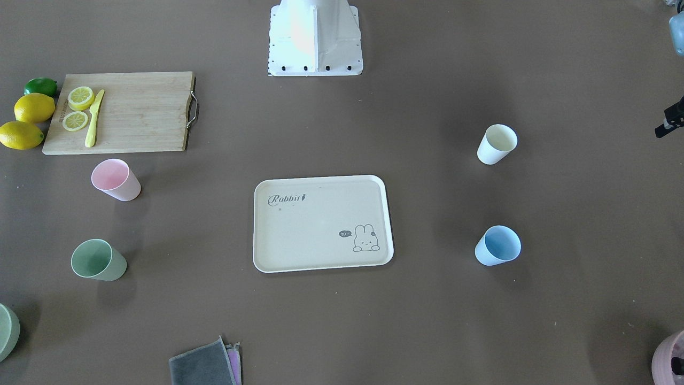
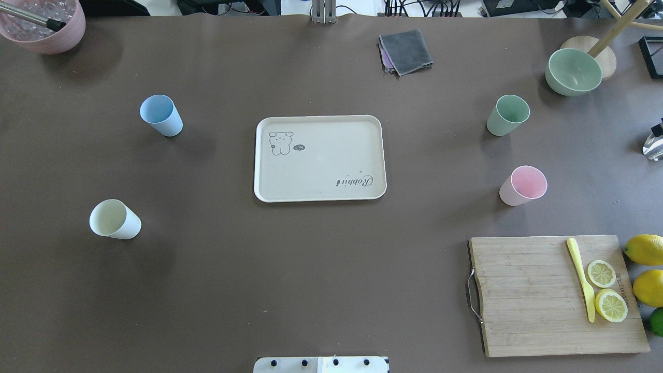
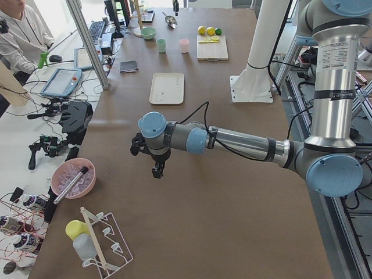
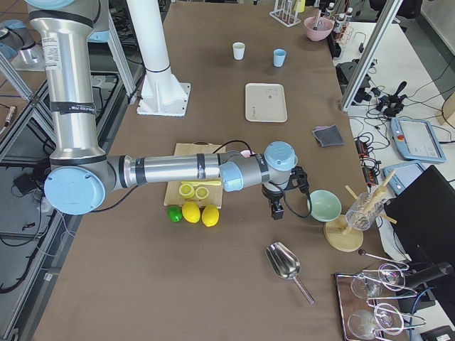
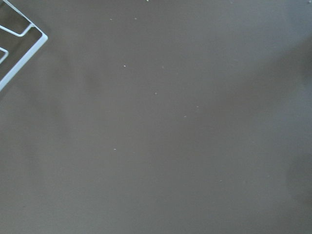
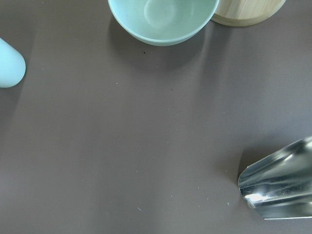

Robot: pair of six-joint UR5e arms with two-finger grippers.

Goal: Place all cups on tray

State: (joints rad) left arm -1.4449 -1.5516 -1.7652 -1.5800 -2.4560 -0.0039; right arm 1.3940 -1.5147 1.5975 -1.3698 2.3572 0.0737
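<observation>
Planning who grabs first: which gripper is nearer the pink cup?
Right. The right gripper hovers past the pink cup at that end of the table, beside the green bowl; the left gripper hangs over the opposite end, beyond the tray.

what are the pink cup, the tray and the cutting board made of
The pink cup looks like matte plastic: even pastel colour, no gloss. The tray seems a similar matte plastic, cream with printed artwork. The cutting board is wood, perhaps bamboo, showing grain strips, with a metal-looking handle.

I see a pink cup (image 2: pixel 523 185), white cup (image 2: pixel 115 219), green cup (image 2: pixel 507 115), blue cup (image 2: pixel 161 115). My cream tray (image 2: pixel 321 171) shows a grey bunny drawing (image 2: pixel 280 143).
</observation>
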